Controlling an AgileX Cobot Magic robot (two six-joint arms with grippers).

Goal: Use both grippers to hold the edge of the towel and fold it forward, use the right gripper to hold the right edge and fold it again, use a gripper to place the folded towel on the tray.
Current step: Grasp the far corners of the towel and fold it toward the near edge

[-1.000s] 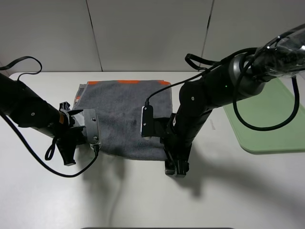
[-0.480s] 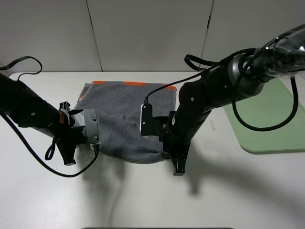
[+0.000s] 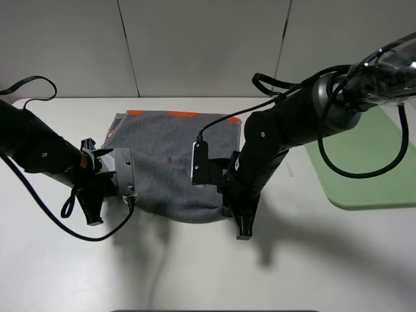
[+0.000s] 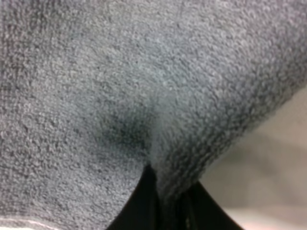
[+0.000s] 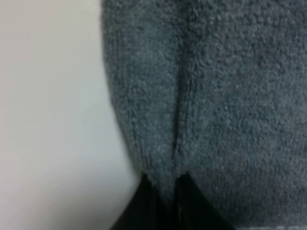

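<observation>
A grey towel [image 3: 170, 162] with an orange strip along its far edge lies on the white table. My left gripper [image 3: 122, 195] is shut on the towel's near left corner; in the left wrist view the grey cloth [image 4: 144, 96] is pinched between the black fingers [image 4: 144, 201]. My right gripper [image 3: 229, 207] is shut on the near right corner; the right wrist view shows the cloth's hem [image 5: 182, 120] clamped in the fingers [image 5: 148, 206]. The near edge is held at table level between the two grippers. The pale green tray [image 3: 364, 162] lies at the far right.
The white table [image 3: 195, 273] runs bare in front of the towel and to the left. A grey panelled wall [image 3: 195, 45] stands behind the table. Black cables [image 3: 97, 234] hang from both arms over the table.
The right gripper, open before, has shut on the towel's near edge. The far edge shifted a little.
</observation>
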